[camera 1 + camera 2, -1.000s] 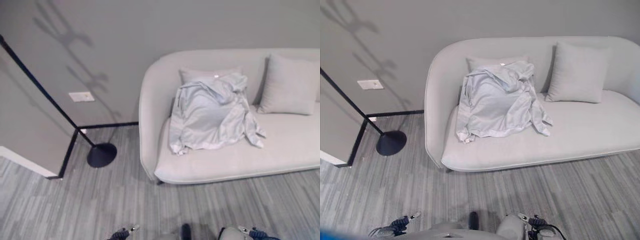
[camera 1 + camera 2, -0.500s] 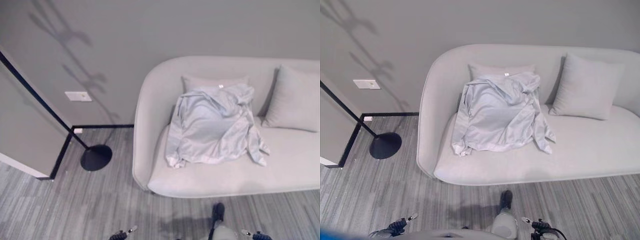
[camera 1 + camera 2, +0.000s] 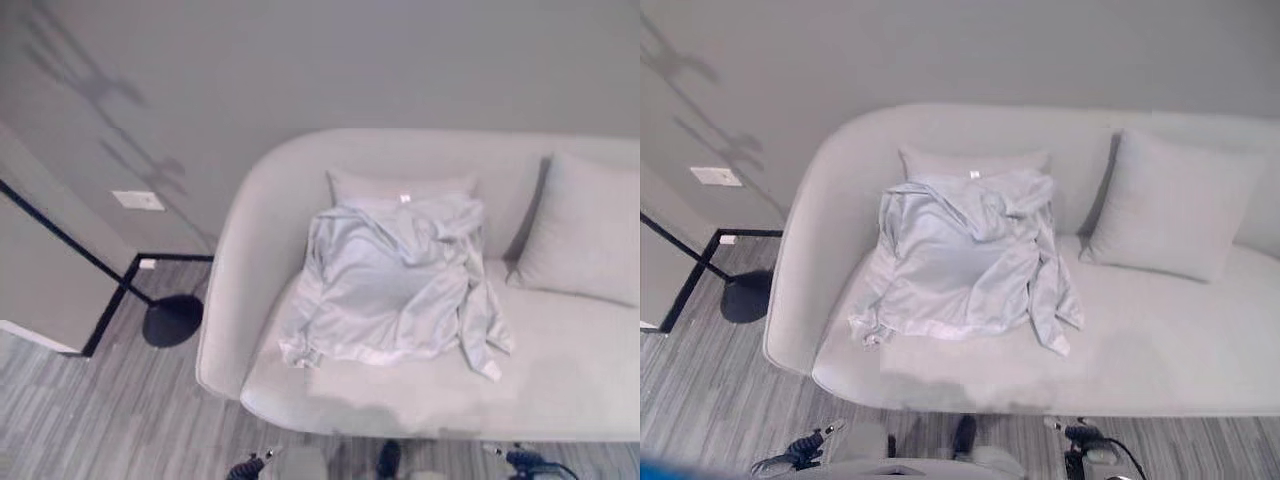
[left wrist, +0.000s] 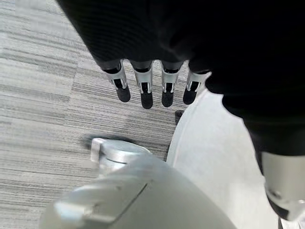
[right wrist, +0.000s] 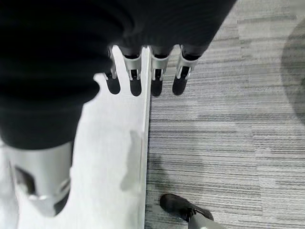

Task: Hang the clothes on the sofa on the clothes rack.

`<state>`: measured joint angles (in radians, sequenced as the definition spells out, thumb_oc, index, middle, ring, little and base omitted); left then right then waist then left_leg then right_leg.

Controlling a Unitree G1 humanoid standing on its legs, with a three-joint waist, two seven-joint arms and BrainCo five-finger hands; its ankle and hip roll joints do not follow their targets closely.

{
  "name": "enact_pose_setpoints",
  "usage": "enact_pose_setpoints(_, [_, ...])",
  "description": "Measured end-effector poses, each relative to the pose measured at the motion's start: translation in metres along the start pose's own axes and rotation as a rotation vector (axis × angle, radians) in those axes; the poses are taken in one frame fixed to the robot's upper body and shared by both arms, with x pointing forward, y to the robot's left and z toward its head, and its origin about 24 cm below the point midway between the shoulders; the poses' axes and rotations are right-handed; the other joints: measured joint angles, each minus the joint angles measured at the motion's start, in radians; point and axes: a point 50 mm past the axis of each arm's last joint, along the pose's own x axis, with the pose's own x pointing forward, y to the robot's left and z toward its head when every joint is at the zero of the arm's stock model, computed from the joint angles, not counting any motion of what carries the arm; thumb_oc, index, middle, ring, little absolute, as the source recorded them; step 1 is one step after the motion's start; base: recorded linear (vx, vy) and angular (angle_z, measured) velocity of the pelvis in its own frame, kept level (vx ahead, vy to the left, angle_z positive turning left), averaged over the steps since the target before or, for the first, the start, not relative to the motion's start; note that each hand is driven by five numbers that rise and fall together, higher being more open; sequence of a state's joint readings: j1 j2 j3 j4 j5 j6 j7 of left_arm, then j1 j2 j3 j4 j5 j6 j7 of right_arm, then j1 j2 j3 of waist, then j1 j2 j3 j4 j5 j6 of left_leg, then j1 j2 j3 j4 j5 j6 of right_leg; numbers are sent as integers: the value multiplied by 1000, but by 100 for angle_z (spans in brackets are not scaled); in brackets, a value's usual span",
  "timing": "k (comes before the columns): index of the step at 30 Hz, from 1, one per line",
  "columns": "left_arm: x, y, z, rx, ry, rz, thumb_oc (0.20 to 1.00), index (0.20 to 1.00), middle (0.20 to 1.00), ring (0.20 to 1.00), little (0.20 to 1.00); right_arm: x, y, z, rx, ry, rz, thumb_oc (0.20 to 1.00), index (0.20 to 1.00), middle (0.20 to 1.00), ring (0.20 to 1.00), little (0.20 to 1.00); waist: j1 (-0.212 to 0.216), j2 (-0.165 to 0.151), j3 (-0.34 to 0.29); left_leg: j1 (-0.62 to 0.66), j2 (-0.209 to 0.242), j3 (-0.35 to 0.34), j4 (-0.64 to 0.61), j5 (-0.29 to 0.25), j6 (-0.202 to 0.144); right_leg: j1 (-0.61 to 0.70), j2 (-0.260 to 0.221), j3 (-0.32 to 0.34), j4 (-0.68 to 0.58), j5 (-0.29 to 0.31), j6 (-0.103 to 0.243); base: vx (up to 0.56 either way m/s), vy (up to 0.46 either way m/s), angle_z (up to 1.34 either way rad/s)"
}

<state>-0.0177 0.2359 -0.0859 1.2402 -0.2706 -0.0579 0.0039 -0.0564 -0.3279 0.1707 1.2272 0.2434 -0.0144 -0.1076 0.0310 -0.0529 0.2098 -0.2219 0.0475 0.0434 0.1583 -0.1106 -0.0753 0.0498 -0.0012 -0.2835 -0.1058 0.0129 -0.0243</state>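
A pale blue-grey garment (image 3: 395,285) lies crumpled on the light grey sofa (image 3: 235,290), its collar propped against a back cushion (image 3: 355,186). The clothes rack's black pole (image 3: 62,237) slants down to a round black base (image 3: 172,320) on the floor left of the sofa. My left hand (image 4: 141,88) hangs with straight fingers above the carpet by the sofa's front edge (image 4: 209,152), holding nothing. My right hand (image 5: 135,78) hangs the same way, open, over the sofa's edge (image 5: 112,152).
A second grey cushion (image 3: 580,240) leans on the sofa's back at the right. A white wall plate (image 3: 138,200) sits on the grey wall. A black-edged wall corner (image 3: 108,307) stands at the left beside the rack. Striped grey carpet (image 3: 90,410) covers the floor.
The whole view has shifted: the camera has come closer to the sofa, which now takes up more of the picture. The garment lies as before.
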Motion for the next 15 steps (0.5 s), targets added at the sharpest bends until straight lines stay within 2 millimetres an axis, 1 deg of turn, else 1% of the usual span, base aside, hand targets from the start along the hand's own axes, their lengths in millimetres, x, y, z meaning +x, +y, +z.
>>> enact_pose_setpoints(1, [1,-2,4,8,-8,-5,1000,1000,1000,1000,1000,0,0,0,-6,1,0,1000,1000,1000,1000,1000,2,8,5,-12,-23,10,-113,70,-9,5,6,-7,0,-11,5,335,-4,18])
enact_pose_setpoints(2, [1,-2,4,12,-10,-7,1000,1000,1000,1000,1000,0,0,0,-15,3,-1,1000,1000,1000,1000,1000,6,23,6,-25,-35,10,-216,126,-30,11,21,-11,0,-35,6,353,19,23])
enact_pose_setpoints(3, [1,-2,4,17,-10,-9,1000,1000,1000,1000,1000,0,0,0,-15,5,-4,1000,1000,1000,1000,1000,7,36,0,-23,-26,10,-264,144,-54,13,35,-16,1,-43,4,235,20,33])
enact_pose_setpoints(4, [2,-3,7,20,-15,-10,1000,1000,1000,1000,1000,1,-1,0,-14,9,-10,1000,1000,1000,1000,1000,16,46,1,-14,-10,-21,-264,174,-72,12,49,-12,3,-38,0,256,49,15])
enact_pose_setpoints(5, [2,-3,11,22,-27,-11,1000,1000,1000,1000,1000,1,-2,3,-14,7,-15,1000,1000,1000,1000,1000,41,47,3,8,-8,-46,-263,187,-75,8,56,16,6,-26,-22,283,65,-22])
enact_pose_setpoints(6, [2,-2,10,18,-29,-12,1000,1000,1000,1000,1000,2,-3,11,-12,-12,-21,1000,1000,1000,1000,1000,68,42,11,32,-14,-55,-263,201,-56,8,55,48,5,-18,-27,488,152,-87])
enact_pose_setpoints(7, [-1,0,-6,11,15,-6,1000,1000,1000,1000,1000,4,-3,28,-3,-59,-23,1000,1000,1000,1000,1000,83,25,20,67,-37,-58,-263,219,-23,19,48,93,6,-25,-15,441,168,-94])
enact_pose_setpoints(8, [-2,1,-14,5,44,-2,1000,1000,1000,1000,1000,4,-2,33,5,-74,-23,1000,1000,1000,1000,1000,83,29,19,79,-47,-55,-263,235,-1,30,46,107,6,-29,-8,424,192,-78])
enact_pose_setpoints(9, [-3,2,-18,4,61,1,1000,1000,1000,1000,1000,4,-2,35,7,-83,-23,1000,1000,1000,1000,1000,82,25,24,90,-57,-45,-263,246,13,45,43,113,5,-38,3,220,105,-30])
enact_pose_setpoints(10, [-3,2,-19,3,61,2,1000,1000,1000,1000,1000,4,-2,36,7,-83,-24,1000,1000,1000,1000,1000,81,25,24,92,-58,-44,-263,247,14,45,43,113,5,-39,5,232,114,-22])
enact_pose_setpoints(11, [-3,6,-15,-12,51,14,1000,1000,1000,1000,1000,4,-3,33,4,-71,-25,1000,1000,1000,1000,1000,74,39,17,139,-56,-38,-263,255,53,54,41,119,6,-46,14,190,115,-15])
enact_pose_setpoints(12, [-2,7,-10,-10,34,15,1000,1000,1000,1000,1000,4,-1,33,5,-71,-19,1000,1000,1000,1000,1000,67,34,21,143,-58,-32,-257,241,77,56,39,121,6,-44,16,262,163,-22])
enact_pose_setpoints(13, [-1,10,-6,-5,23,21,1000,1000,1000,1000,1000,4,3,32,6,-69,-8,1000,1000,1000,1000,1000,65,24,26,152,-62,-27,-257,231,89,60,33,129,7,-35,31,234,164,-13])
enact_pose_setpoints(14, [-1,15,-1,2,11,31,1000,1000,1000,1000,1000,4,9,30,10,-62,6,1000,1000,1000,1000,1000,61,11,25,162,-66,-26,-258,221,99,69,28,132,8,-30,38,232,184,-11])
enact_pose_setpoints(15, [0,17,4,5,0,36,1000,1000,1000,1000,1000,3,12,28,11,-59,12,1000,1000,1000,1000,1000,62,6,24,166,-66,-26,-259,211,103,66,27,131,24,-30,38,198,195,-12])
